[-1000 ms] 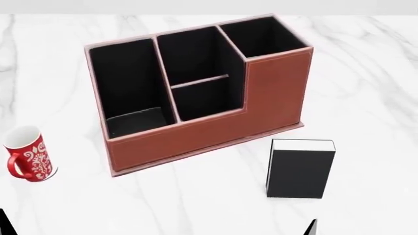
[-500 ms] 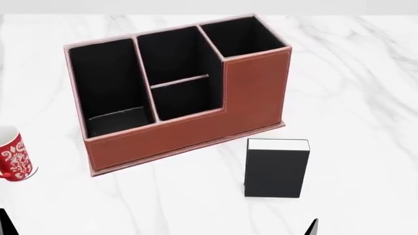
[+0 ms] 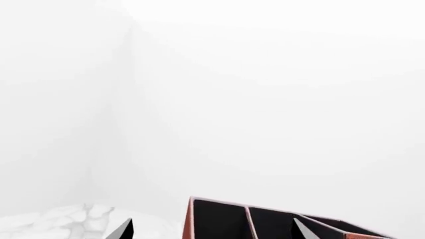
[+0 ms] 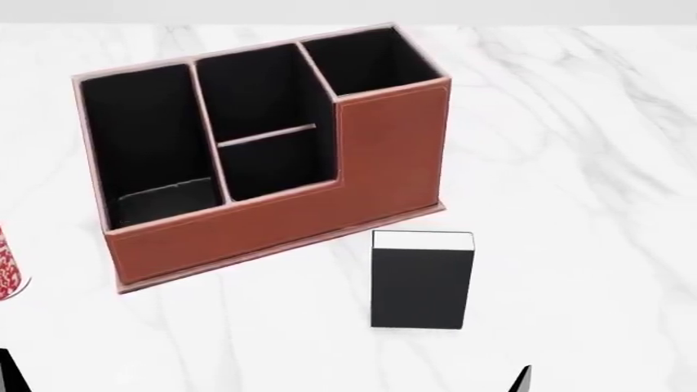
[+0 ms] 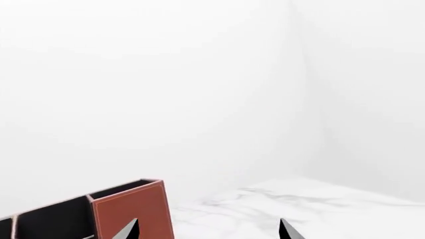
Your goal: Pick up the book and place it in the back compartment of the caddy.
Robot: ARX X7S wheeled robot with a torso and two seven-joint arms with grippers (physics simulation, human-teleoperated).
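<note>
Black book and leather caddy on a white marble desk, both arms held low and clear of them.

The book (image 4: 422,286) stands upright on the desk (image 4: 577,163), page edges on top, just in front of its tall right end and apart from it. The back compartment (image 4: 261,94) sits behind the thin pale divider (image 4: 267,135), holding nothing. A red-and-white mug (image 4: 9,273) shows at the left edge. The left claw (image 3: 211,233) and right claw (image 5: 209,231) each show two dark fingertips spread apart, pinching nothing; only the tips are visible.
</note>
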